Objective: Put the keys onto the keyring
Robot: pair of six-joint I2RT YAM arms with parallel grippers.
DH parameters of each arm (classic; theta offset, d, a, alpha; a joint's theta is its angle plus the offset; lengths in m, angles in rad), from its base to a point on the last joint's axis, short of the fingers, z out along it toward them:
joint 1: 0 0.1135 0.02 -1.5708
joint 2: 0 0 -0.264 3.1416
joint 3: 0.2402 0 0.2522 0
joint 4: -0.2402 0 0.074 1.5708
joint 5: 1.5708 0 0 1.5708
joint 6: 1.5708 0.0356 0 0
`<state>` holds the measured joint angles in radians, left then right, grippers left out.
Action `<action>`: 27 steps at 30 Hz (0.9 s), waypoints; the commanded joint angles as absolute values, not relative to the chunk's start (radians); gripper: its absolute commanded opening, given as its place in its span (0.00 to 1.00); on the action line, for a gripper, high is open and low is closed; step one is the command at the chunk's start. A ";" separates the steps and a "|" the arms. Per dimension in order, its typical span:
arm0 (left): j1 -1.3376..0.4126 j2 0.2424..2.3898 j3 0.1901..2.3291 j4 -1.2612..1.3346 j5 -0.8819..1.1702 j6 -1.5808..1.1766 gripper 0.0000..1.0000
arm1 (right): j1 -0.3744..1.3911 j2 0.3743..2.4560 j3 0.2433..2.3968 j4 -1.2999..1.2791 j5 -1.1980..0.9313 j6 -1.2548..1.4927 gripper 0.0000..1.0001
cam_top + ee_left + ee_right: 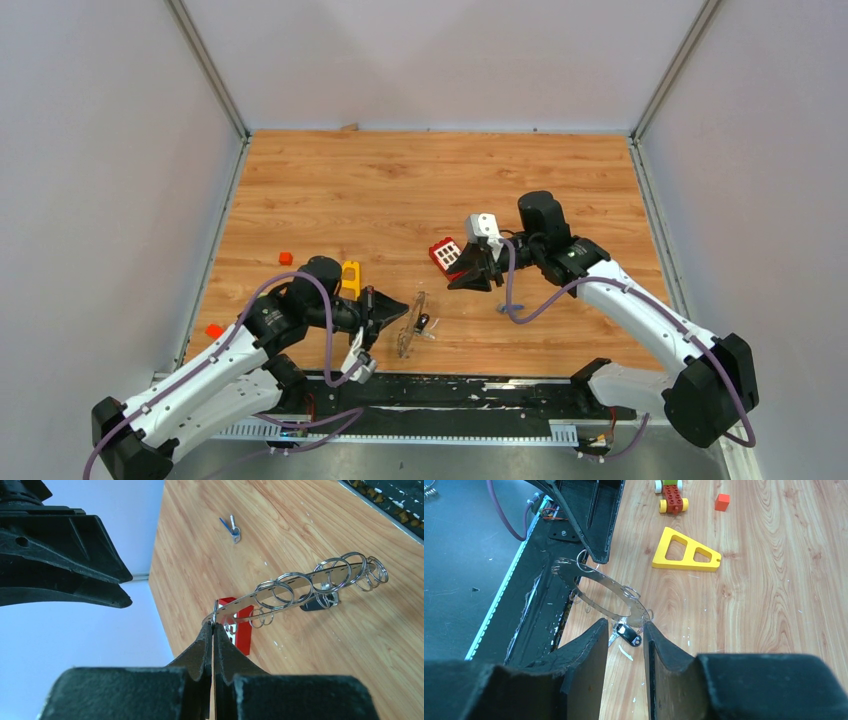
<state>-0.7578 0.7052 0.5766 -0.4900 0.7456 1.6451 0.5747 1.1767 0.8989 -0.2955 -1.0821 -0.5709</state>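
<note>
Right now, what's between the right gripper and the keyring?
Just open air; the black-headed key lies on the table below. Right wrist view shows it best.

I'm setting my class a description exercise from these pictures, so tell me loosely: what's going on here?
The left gripper is shut on the rim of the large thin grey keyring fringed with small silvery loops, holding it tilted up from the wooden table. The small black-headed key lies on the table below it. The tiny blue-headed key lies loose, apart. The right gripper is open and empty.
</note>
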 commanded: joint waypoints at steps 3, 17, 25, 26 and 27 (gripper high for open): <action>-0.761 0.709 0.602 -0.399 0.770 1.472 0.00 | 0.581 1.174 0.942 -0.289 -1.093 -0.596 0.32; -0.761 0.796 0.684 -0.165 0.711 0.755 0.00 | 0.589 1.132 0.955 -0.308 -1.104 -0.599 0.35; -0.761 0.860 0.744 -0.107 0.681 0.461 0.00 | 0.638 1.121 0.969 -0.317 -1.071 -0.607 0.36; -0.761 0.871 0.753 -0.106 0.674 0.436 0.00 | 0.644 1.121 0.970 -0.316 -1.059 -0.606 0.35; -0.761 0.881 0.760 -0.102 0.671 0.411 0.00 | 0.649 1.122 0.971 -0.314 -1.052 -0.606 0.35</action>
<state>-0.7578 0.8555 0.6952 -0.1883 0.6895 0.6075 0.6228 1.1469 0.9268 -0.3126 -1.0718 -0.5827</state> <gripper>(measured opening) 0.007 0.353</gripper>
